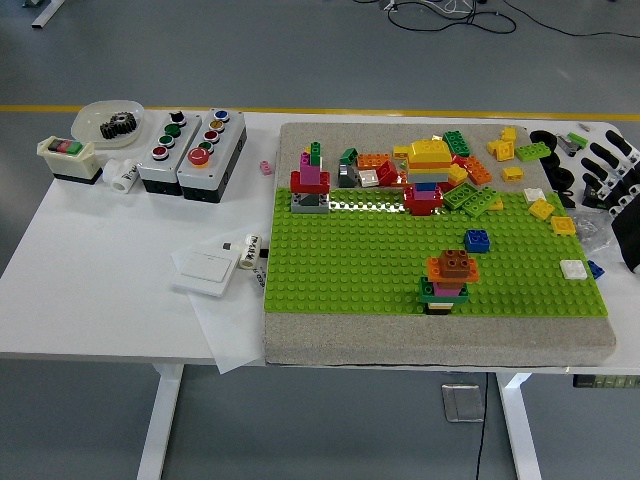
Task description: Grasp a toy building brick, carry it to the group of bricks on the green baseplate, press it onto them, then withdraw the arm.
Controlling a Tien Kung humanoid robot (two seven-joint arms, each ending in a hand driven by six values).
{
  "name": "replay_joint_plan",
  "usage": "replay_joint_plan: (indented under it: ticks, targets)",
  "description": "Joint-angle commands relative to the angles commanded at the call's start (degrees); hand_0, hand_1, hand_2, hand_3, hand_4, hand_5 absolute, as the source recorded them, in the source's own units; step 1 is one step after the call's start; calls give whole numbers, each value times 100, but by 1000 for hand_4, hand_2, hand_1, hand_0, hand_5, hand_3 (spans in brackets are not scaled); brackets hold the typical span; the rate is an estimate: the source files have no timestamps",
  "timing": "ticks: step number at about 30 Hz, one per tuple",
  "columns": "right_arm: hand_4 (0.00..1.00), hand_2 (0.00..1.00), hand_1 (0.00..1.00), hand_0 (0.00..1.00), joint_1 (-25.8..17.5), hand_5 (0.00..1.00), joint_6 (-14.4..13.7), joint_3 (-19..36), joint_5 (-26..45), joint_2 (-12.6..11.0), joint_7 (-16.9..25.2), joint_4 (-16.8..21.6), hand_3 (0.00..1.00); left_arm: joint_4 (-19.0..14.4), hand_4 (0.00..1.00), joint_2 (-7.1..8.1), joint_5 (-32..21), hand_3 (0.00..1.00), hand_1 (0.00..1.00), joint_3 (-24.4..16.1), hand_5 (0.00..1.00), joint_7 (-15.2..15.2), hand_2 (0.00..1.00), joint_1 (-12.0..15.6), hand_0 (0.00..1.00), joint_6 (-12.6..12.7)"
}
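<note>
A: One hand showing, the right hand, sitting at the table's right edge w/ fingers spread and holding nothing. Left arm isn't showing at all.

B: Where's the target?

A: Brick stack is standing on the green baseplate, near its front edge, centre-right. Loose bricks are lying along the far edge; a yellow brick and white brick are lying closest to the hand.

B: Risks?

A: Loose bricks are crowding each other, so I'm guessing fat fingers could be nudging neighbours or grabbing two. Pressing off-centre could be toppling that narrow stack, prob.

B: Anything blocking?

A: A blue brick is sitting just beyond the stack, right on the approach path. The pink tower is standing well apart. Button boxes, bowl and a white switch are sitting left, out of the way.
</note>
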Motion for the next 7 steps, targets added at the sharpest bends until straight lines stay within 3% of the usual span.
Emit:
replay_joint_plan:
  ticks: [7]
  targets:
    - [998, 876, 853, 937, 13, 925, 13, 41, -62, -23, -3, 29, 922, 18, 749, 3, 148, 652, 683, -14, 656, -74, 748, -3, 700, 11]
